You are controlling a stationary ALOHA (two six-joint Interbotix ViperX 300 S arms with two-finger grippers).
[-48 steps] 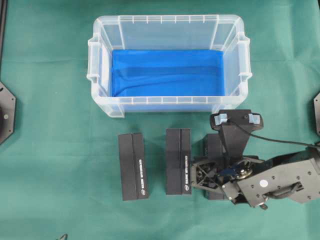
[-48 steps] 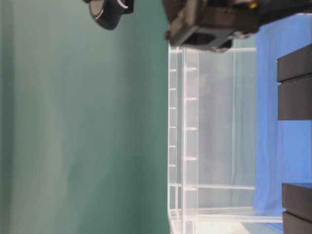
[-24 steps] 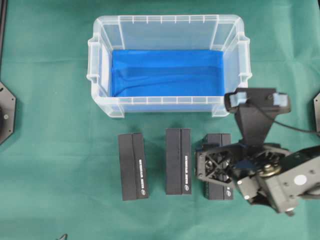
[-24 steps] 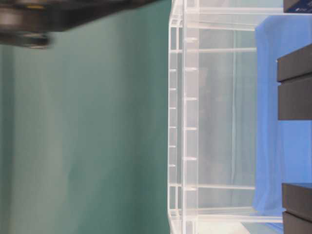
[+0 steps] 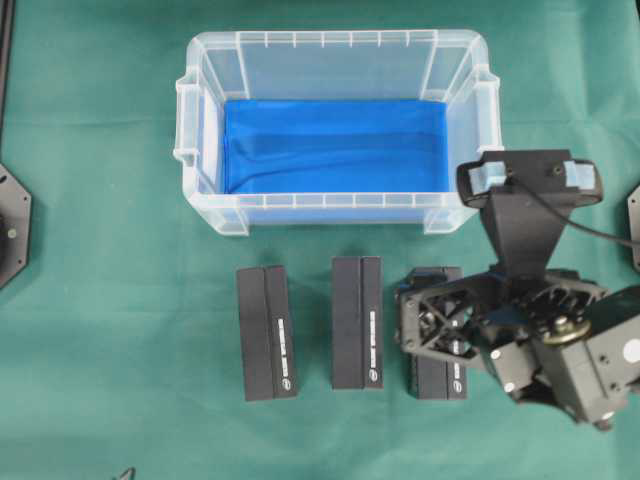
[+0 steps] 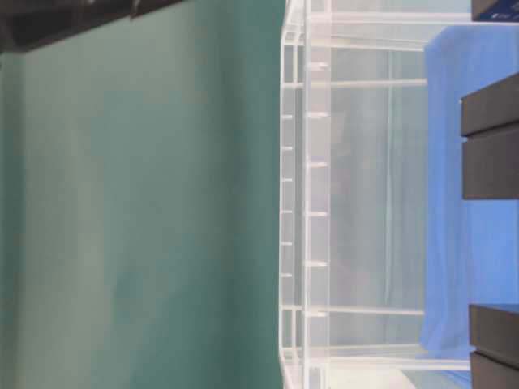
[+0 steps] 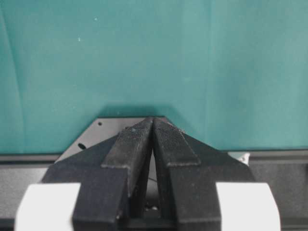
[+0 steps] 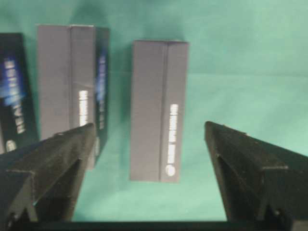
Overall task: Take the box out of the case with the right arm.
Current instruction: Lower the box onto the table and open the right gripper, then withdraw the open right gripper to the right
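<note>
— What's lying there?
— 3 matte black boxes (image 5: 358, 322) are sitting on the green cloth (image 5: 110, 300), in front of the clear ribbed case (image 5: 335, 45).
— And the grippers?
— The right gripper (image 5: 440, 325) is hovering spread wide, having risen; the left gripper (image 7: 153, 126) is pressed closed, empty.

right arm (image 5: 575, 350): black and grey, bolted wrist, lattice-framed fingers, black cable, blue-taped camera bracket | left gripper (image 7: 153, 139): ribbed black fingers, white side blocks
</note>
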